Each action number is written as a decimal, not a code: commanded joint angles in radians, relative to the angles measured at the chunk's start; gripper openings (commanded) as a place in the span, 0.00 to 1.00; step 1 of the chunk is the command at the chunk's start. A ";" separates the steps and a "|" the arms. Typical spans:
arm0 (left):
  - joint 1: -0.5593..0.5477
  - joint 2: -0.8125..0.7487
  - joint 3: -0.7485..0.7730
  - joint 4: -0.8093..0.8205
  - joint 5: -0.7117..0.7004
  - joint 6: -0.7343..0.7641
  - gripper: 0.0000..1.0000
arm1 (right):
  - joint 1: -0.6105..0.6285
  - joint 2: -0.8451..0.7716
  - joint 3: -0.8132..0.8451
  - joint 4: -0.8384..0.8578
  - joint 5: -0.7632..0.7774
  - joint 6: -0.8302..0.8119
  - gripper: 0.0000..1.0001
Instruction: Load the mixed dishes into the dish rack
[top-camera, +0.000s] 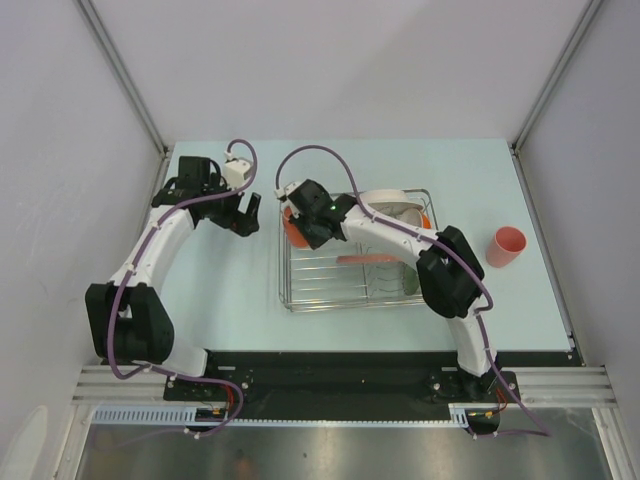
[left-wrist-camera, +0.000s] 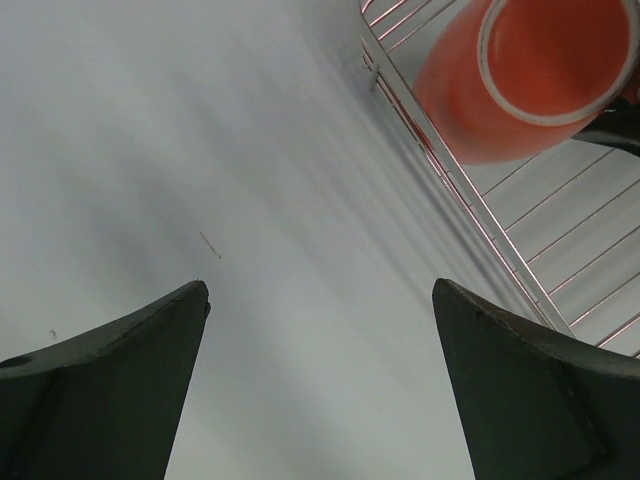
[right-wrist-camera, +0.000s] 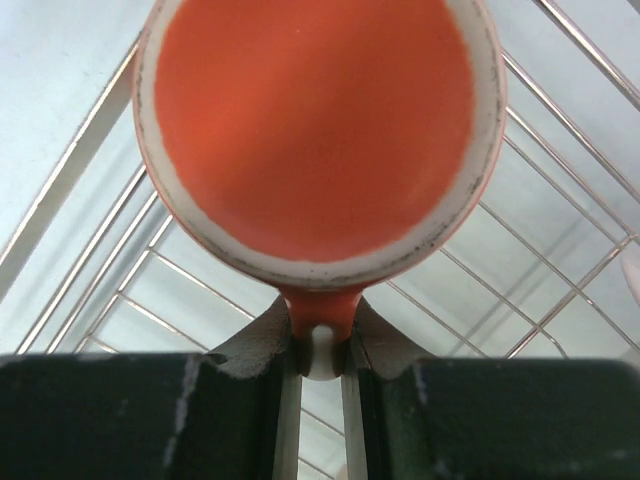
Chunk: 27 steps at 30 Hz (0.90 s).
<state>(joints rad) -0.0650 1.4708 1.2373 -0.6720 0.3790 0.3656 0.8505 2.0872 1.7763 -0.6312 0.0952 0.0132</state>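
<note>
My right gripper (right-wrist-camera: 320, 335) is shut on the handle of the orange mug (right-wrist-camera: 318, 130) and holds it over the far left corner of the silver wire dish rack (top-camera: 300, 295). The mug (top-camera: 294, 226) also shows in the left wrist view (left-wrist-camera: 520, 80), above the rack's wires (left-wrist-camera: 470, 195). A pink plate (top-camera: 366, 259) stands on edge in the rack. A white plate (top-camera: 384, 197) and an orange-and-white bowl (top-camera: 430, 215) stand at its far right, a pale green bowl (top-camera: 412, 282) at its near right. The pink tumbler (top-camera: 506, 246) lies on the table right of the rack. My left gripper (top-camera: 246, 215) is open and empty, left of the rack.
The pale table (top-camera: 230, 300) is bordered by white walls on the left, far and right sides. A black strip runs along its near edge (top-camera: 350, 360) by the arm bases.
</note>
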 joint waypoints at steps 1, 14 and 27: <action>0.007 -0.026 -0.009 0.043 0.026 -0.022 1.00 | 0.027 -0.052 -0.031 0.180 0.092 -0.056 0.00; 0.007 -0.046 -0.025 0.077 -0.002 -0.004 1.00 | -0.008 -0.047 -0.161 0.291 0.136 -0.018 0.00; 0.007 -0.009 0.077 0.065 0.000 -0.048 1.00 | 0.022 -0.088 -0.230 0.237 0.189 0.011 0.68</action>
<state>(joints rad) -0.0650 1.4605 1.2446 -0.6147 0.3702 0.3546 0.8612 2.0750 1.5784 -0.4000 0.2333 0.0063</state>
